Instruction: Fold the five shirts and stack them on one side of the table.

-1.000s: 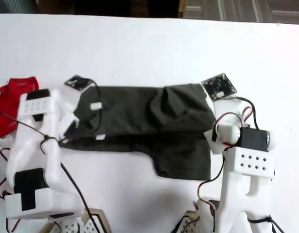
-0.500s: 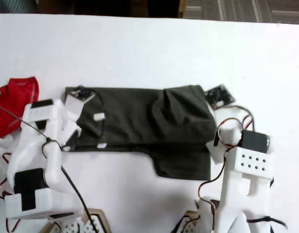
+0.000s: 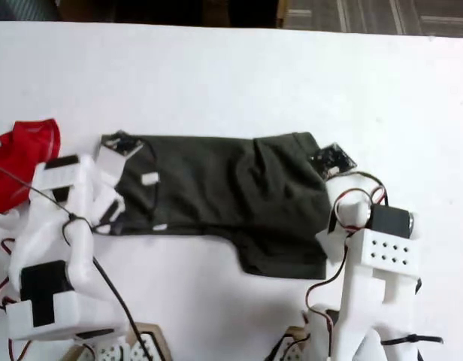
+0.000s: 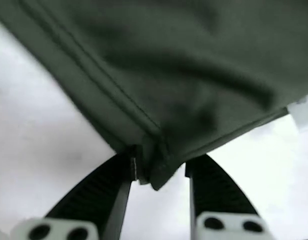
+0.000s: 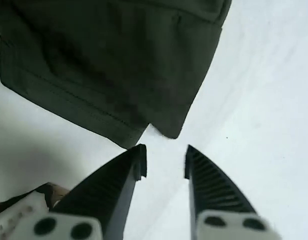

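A dark green shirt (image 3: 216, 188) lies folded lengthwise in the middle of the white table (image 3: 239, 75), with one sleeve sticking out toward the near edge. At the shirt's left end my left gripper (image 3: 113, 203) is open; a hem corner (image 4: 154, 177) lies between its fingers (image 4: 119, 180). My right gripper (image 3: 323, 179) sits at the shirt's right end, also open. In the right wrist view the shirt's corner (image 5: 166, 131) lies just past the right gripper (image 5: 164, 155), which holds nothing. A red shirt (image 3: 21, 162) is bunched at the table's left edge.
Both arm bases stand at the near edge, left (image 3: 43, 301) and right (image 3: 367, 316), with loose cables (image 3: 111, 286) trailing from them. Bare white tabletop stretches beyond the green shirt and to its right (image 3: 419, 113).
The green shirt's left part has come down and now lies flat out to its left end. Both grippers have drawn back toward the near side, the right one off the cloth.
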